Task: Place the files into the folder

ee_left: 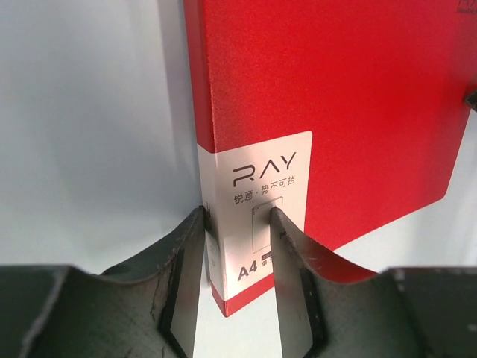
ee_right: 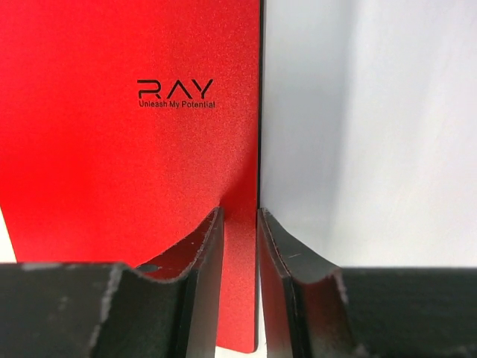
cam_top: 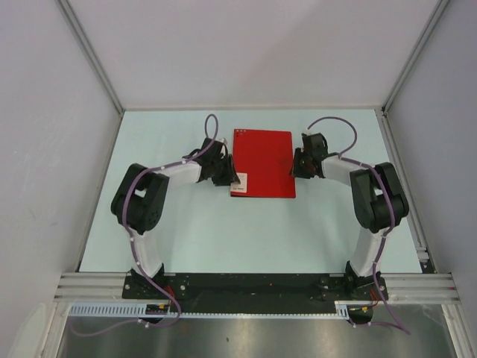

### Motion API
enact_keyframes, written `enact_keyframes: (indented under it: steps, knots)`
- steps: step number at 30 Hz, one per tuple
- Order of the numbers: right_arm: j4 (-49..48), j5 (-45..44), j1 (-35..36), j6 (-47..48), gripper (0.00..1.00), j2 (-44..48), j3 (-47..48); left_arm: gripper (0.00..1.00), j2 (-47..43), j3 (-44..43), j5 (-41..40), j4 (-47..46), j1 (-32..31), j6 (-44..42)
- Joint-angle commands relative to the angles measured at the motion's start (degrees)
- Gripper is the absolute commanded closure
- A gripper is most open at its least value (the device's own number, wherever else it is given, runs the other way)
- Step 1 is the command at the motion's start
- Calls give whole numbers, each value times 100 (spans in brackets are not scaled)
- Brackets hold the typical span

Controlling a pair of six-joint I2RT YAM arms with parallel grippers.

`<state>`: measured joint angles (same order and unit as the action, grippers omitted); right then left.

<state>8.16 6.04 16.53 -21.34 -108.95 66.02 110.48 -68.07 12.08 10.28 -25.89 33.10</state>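
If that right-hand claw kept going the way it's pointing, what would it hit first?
Most likely the folder: the right gripper straddles its edge, one finger over the red cover, the other over the table. Whether it touches yet is unclear.

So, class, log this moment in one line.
folder: closed, flat | left gripper: astride label edge | right gripper: astride opposite edge | files: unseen

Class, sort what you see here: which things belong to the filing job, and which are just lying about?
Job: red folder, left tool, right tool. No files are in view.
Not the job: table, aluminium frame rail.
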Motion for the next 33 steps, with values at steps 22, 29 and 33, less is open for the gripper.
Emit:
enact_keyframes:
  steps: [22, 29, 33]
  knots:
    - [985, -604, 3672, -2295, 68, 4294, -3842, 62, -4490, 4601, -714, 158, -2719, 2279]
    - [932, -604, 3673, -2375, 68, 4373, -3860, 65, -4526, 4505, -926, 307, -2877, 2420]
    - [1108, -604, 3506, -2261, 65, 4592, -3834, 58, -4605, 4479, -1101, 596, -2931, 2473]
